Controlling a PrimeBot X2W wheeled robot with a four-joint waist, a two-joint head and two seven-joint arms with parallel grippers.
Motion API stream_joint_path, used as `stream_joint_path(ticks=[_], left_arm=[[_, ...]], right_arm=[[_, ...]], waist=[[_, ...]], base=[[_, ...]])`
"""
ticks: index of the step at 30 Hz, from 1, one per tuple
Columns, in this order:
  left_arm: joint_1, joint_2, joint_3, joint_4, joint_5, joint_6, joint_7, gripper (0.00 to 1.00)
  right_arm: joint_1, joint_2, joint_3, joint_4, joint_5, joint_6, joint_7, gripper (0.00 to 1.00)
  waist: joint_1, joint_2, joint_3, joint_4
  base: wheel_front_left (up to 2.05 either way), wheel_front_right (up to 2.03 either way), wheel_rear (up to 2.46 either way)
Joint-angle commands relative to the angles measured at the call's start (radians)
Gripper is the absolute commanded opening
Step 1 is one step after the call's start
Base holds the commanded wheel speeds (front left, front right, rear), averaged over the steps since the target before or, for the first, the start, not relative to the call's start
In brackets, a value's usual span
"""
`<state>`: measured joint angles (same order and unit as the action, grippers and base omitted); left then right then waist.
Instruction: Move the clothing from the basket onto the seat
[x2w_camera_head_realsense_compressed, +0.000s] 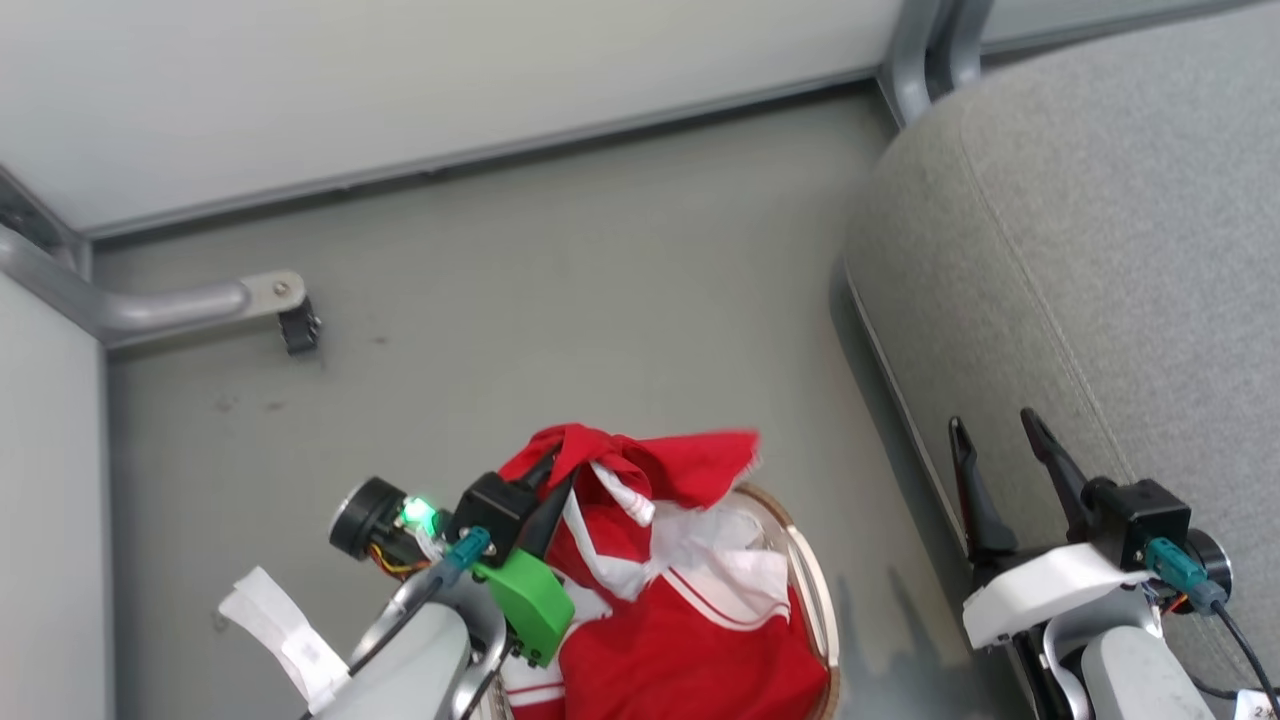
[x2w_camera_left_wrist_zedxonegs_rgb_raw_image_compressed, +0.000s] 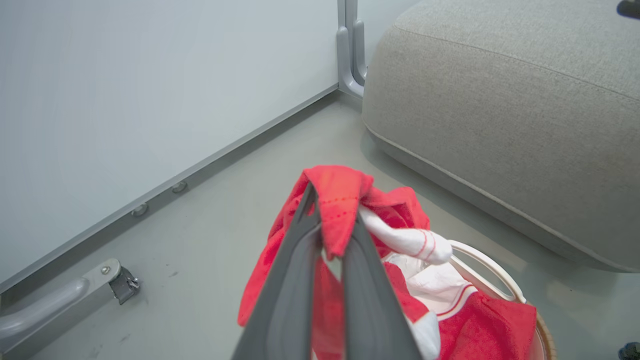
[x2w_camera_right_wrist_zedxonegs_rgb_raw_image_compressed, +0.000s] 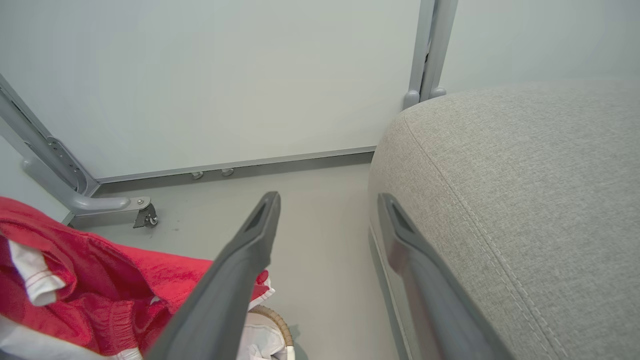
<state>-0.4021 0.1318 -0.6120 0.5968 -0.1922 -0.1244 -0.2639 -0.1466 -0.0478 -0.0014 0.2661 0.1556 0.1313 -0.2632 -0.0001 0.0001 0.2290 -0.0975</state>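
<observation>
The red clothing (x2w_camera_head_realsense_compressed: 690, 630) with white striped trim is heaped in the cream basket (x2w_camera_head_realsense_compressed: 812, 575), at the bottom centre of the head view. My left gripper (x2w_camera_head_realsense_compressed: 553, 470) is shut on a bunched fold of red clothing (x2w_camera_left_wrist_zedxonegs_rgb_raw_image_compressed: 337, 192), which it holds raised above the basket's rim (x2w_camera_left_wrist_zedxonegs_rgb_raw_image_compressed: 492, 270). My right gripper (x2w_camera_head_realsense_compressed: 994, 422) stands open and holds nothing. It hangs at the front edge of the grey seat (x2w_camera_head_realsense_compressed: 1100, 250), to the right of the basket. In the right wrist view its fingers (x2w_camera_right_wrist_zedxonegs_rgb_raw_image_compressed: 260, 235) spread wide between the clothing (x2w_camera_right_wrist_zedxonegs_rgb_raw_image_compressed: 100, 280) and the seat (x2w_camera_right_wrist_zedxonegs_rgb_raw_image_compressed: 525, 175).
Grey floor (x2w_camera_head_realsense_compressed: 560, 300) lies between the basket and pale wall panels. A metal frame foot with a small caster (x2w_camera_head_realsense_compressed: 285, 305) juts out at the left. A grey upright post (x2w_camera_head_realsense_compressed: 915, 50) stands in the corner by the seat.
</observation>
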Motion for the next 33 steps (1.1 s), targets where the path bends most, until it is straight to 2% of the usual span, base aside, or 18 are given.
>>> stream_joint_path(ticks=[1,7,15,21,26,33], left_arm=[[-0.024,0.017,-0.005,-0.016,-0.009,-0.006,-0.001,0.0],[-0.105,0.086,-0.06,-0.082,-0.033,-0.006,0.024,0.0],[-0.271,0.189,-0.133,-0.198,-0.093,-0.006,0.082,0.0],[-0.404,0.251,-0.177,-0.232,-0.138,-0.005,0.11,0.0],[-0.496,0.263,-0.191,-0.232,-0.159,-0.005,0.118,0.0],[-0.618,0.243,-0.236,-0.235,-0.184,-0.006,0.121,0.0]], right_arm=[[0.027,-0.005,0.0,0.005,-0.005,-0.001,-0.002,1.0],[0.066,-0.005,0.014,0.008,-0.006,-0.001,-0.002,1.0],[0.064,-0.005,0.048,-0.002,-0.007,-0.001,-0.002,1.0],[0.047,-0.005,0.09,-0.009,-0.014,-0.001,-0.002,1.0],[0.034,-0.004,0.147,-0.014,-0.018,-0.001,-0.002,1.0],[0.005,-0.005,0.234,-0.005,-0.066,-0.001,-0.002,1.0]], waist=[[0.0001,-0.0001,-0.147,0.074],[0.0001,-0.0001,-0.217,0.081],[0.0001,-0.0001,-0.244,0.077],[0.0001,-0.0001,-0.251,0.07],[0.0001,-0.0001,-0.254,0.067],[0.0001,-0.0001,-0.258,0.08]], base=[[0.0,0.0,0.0],[0.0,0.0,0.0],[0.0,0.0,0.0],[0.0,0.0,0.0],[0.0,0.0,0.0],[0.0,0.0,0.0]])
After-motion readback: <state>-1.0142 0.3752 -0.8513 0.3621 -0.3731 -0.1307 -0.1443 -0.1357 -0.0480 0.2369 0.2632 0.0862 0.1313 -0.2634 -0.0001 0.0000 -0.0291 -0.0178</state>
